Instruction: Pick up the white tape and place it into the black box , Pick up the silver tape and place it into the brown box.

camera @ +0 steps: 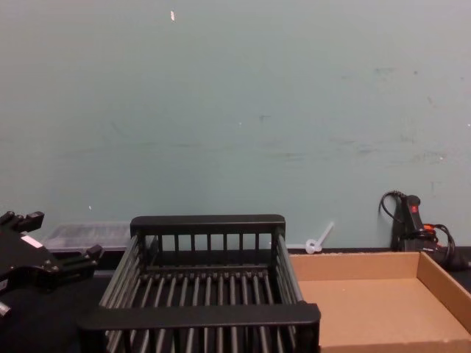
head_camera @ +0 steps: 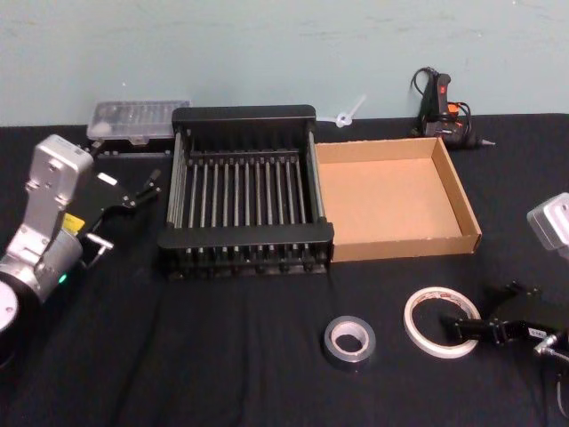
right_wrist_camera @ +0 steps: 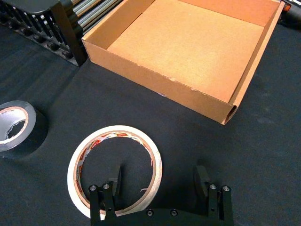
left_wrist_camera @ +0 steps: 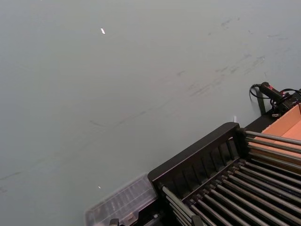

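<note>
- The black box (head_camera: 244, 191) sits on the counter (head_camera: 222, 356), which has a black cloth on it. All places below are told from this box.
- The brown box (head_camera: 391, 196) touches the black box on its right side. Nothing is inside it.
- The white tape (head_camera: 442, 321) lies flat on the counter, in front of the black box and off to the right (past the front of the brown box).
- The silver tape (head_camera: 348, 342) lies flat in front of the black box's right corner, just left of the white tape. The two rolls do not touch.
- The right end effector (right_wrist_camera: 160, 181) is down low at the white tape. Its fingers are apart, with one finger (right_wrist_camera: 115, 181) inside the ring and the other outside it. They are not squeezing the roll.
- The left end effector (head_camera: 142, 191) hangs just left of the black box, up off the counter. Its fingers are apart and hold nothing.
- A clear plastic case (head_camera: 138, 120) lies behind the black box's left corner.
- A black glue gun (head_camera: 442, 107) stands far behind and to the right, past the brown box.
</note>
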You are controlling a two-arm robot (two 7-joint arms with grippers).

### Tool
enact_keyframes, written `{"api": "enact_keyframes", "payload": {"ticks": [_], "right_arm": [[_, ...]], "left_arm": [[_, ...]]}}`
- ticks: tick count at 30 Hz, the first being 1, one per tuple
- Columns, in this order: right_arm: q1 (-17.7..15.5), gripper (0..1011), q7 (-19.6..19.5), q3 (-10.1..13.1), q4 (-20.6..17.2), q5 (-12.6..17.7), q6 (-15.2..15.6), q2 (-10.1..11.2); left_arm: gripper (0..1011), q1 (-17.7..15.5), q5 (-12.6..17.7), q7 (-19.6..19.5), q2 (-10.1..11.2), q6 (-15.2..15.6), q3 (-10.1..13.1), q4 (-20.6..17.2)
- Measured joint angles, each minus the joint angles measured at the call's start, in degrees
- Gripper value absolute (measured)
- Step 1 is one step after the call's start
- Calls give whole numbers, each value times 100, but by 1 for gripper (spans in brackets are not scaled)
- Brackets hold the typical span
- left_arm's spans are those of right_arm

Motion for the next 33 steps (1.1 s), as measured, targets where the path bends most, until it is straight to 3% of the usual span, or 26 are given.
{"api": "enact_keyframes", "payload": {"ticks": [33], "right_arm": [[2,1002,-63,-38,7,-2,-12,-6]], "left_arm": [[1001,0,0,0,0,0,0,0]]}}
